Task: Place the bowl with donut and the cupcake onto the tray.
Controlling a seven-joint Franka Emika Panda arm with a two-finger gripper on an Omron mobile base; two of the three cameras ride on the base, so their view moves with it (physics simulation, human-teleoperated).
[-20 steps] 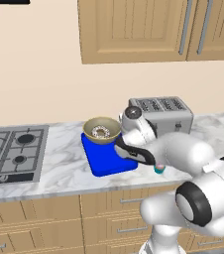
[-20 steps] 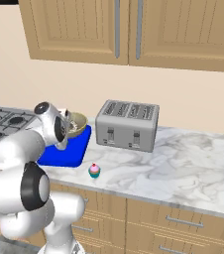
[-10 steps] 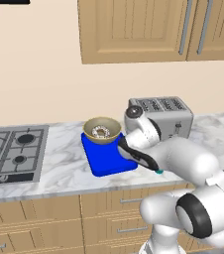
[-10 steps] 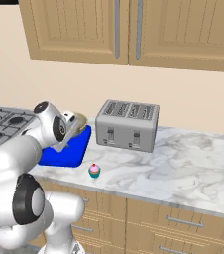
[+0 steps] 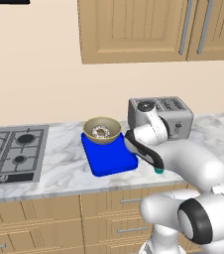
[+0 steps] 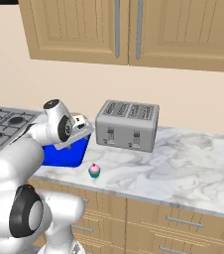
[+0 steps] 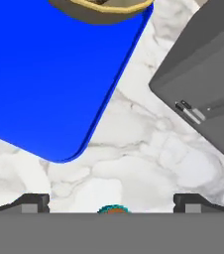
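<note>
The gripper (image 7: 112,201), jaws wide and empty, has drifted right off the tray (image 5: 109,158) toward the cupcake (image 6: 94,170). The bowl (image 5: 102,130) with the donut (image 5: 101,132) stays at the tray's upper end.

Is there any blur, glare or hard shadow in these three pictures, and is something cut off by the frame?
Left base view: sharp, even light, no glare, faint shadow beside the tray. Right base view: equally sharp; the cupcake casts a small soft shadow. Hand view: flat light, and the bowl and the toaster are cut by the frame edges.

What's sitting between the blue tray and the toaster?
Nothing: in the hand view, only bare marble counter separates the tray from the toaster.
</note>
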